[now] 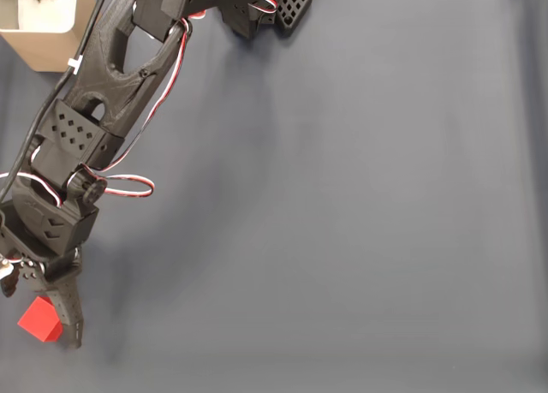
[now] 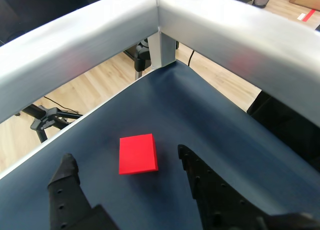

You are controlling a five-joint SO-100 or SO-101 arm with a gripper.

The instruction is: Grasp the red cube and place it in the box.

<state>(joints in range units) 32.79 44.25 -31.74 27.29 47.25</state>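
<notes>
The red cube (image 1: 38,318) lies on the dark mat at the bottom left of the fixed view. My gripper (image 1: 41,314) is lowered over it and stands open, one black finger (image 1: 72,320) just right of the cube. In the wrist view the red cube (image 2: 137,154) rests flat between and slightly ahead of the two fingertips of the gripper (image 2: 125,156), touching neither. The tan box (image 1: 47,33) with white lining stands at the top left corner of the fixed view, far from the cube, and the arm partly overlaps its right side.
The arm's base (image 1: 278,8) sits at the top edge of the mat. Silver frame rails (image 2: 160,19) meet at the table corner just beyond the cube, with wooden floor below them. The dark mat (image 1: 342,205) stretches wide to the right.
</notes>
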